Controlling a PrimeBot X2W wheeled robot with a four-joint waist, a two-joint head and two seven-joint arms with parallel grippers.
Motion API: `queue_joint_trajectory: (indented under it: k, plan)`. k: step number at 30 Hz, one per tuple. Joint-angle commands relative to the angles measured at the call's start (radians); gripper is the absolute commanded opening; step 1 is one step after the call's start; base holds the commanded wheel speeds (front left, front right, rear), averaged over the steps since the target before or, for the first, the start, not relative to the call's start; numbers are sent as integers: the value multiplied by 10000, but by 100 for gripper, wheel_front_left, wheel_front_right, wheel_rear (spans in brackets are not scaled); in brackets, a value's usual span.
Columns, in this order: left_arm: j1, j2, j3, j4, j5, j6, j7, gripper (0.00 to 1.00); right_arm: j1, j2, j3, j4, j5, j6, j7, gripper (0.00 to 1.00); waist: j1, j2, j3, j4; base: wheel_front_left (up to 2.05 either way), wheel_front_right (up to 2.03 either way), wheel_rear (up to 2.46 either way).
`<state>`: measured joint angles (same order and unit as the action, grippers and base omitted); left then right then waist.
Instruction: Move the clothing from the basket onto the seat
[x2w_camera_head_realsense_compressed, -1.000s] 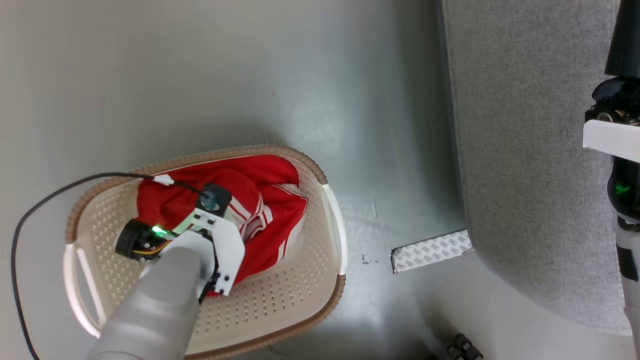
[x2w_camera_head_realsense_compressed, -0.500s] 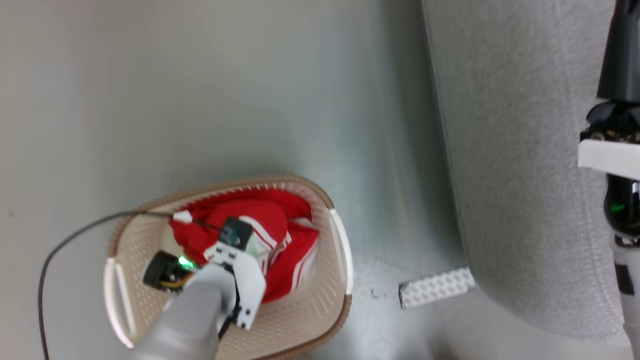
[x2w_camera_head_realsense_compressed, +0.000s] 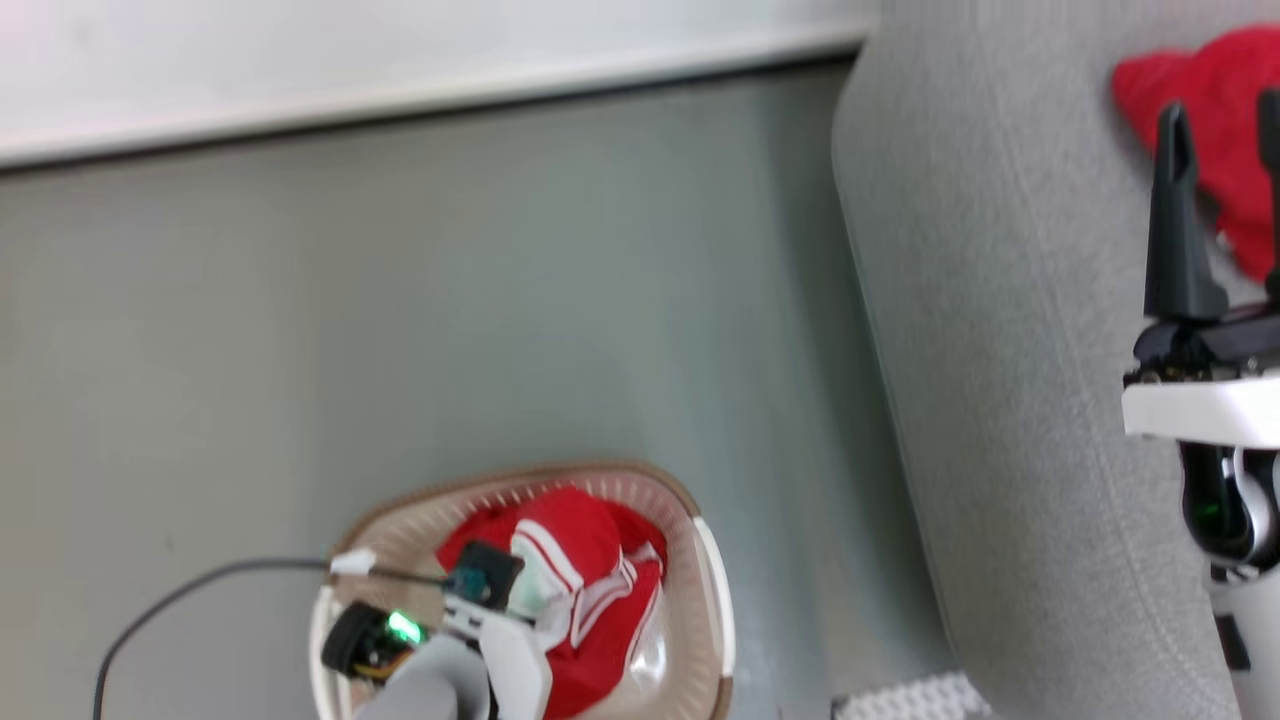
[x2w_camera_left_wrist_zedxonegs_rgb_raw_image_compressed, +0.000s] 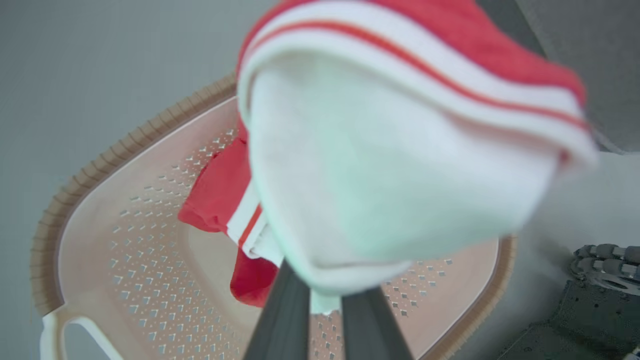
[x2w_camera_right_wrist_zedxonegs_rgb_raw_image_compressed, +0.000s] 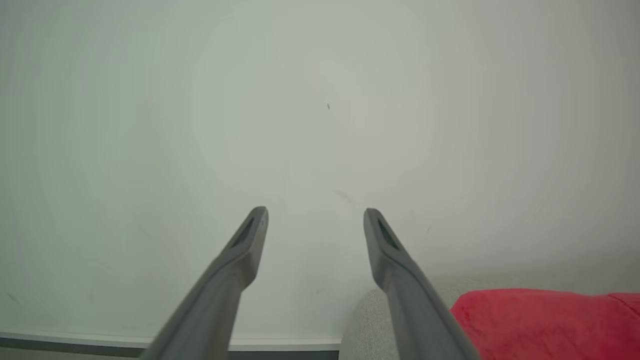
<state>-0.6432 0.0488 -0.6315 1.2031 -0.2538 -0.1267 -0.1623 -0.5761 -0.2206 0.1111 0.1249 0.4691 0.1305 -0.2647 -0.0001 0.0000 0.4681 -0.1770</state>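
The basket (x2w_camera_head_realsense_compressed: 520, 476), cream-pink with a brown rim, stands on the floor at the bottom of the head view. In it lies red clothing (x2w_camera_head_realsense_compressed: 592, 560) with white stripes. My left gripper (x2w_camera_left_wrist_zedxonegs_rgb_raw_image_compressed: 322, 300) is shut on a fold of the clothing (x2w_camera_left_wrist_zedxonegs_rgb_raw_image_compressed: 400, 165), whose white panel and striped edge bulge up over the fingertips above the basket (x2w_camera_left_wrist_zedxonegs_rgb_raw_image_compressed: 125, 210). The grey seat (x2w_camera_head_realsense_compressed: 1000, 350) fills the right side. A second red garment (x2w_camera_head_realsense_compressed: 1215, 90) lies on it. My right gripper (x2w_camera_head_realsense_compressed: 1222, 130) hovers over the seat, open and empty; in its wrist view the gripper (x2w_camera_right_wrist_zedxonegs_rgb_raw_image_compressed: 316, 215) faces the wall.
A pale wall with a baseboard (x2w_camera_head_realsense_compressed: 400, 90) runs along the top. A black cable (x2w_camera_head_realsense_compressed: 200, 585) trails over the grey floor left of the basket. A white patterned strip (x2w_camera_head_realsense_compressed: 920, 700) lies on the floor by the seat's corner. A dark wheeled base (x2w_camera_left_wrist_zedxonegs_rgb_raw_image_compressed: 605, 260) shows beside the basket.
The whole head picture has shifted: the basket now sits lower and smaller, and the wall and the garment on the seat have come into view. The left gripper stays shut on the striped clothing.
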Motion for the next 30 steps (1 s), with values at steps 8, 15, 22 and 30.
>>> queue_joint_trajectory:
  k: [8,15,22,30]
  plan:
    - [1190,35,-888,-729,-1317,-44,-821,0,953,-232,-63,349,163,7,10,100,1,0,-2122,696,0,0,0]
    - [1421,150,-1329,-1299,-2055,-45,-1007,0,1484,-141,-70,541,264,7,10,100,1,0,-2840,976,0,0,0]
    - [1601,556,-1042,-2809,-2864,-33,-1024,0,2013,-131,-14,718,395,7,10,100,1,0,-3425,1165,0,0,0]
    - [1849,955,-425,-4666,-2700,-27,-1025,0,2537,-3,-7,880,487,7,10,100,1,0,-3999,1198,0,0,0]
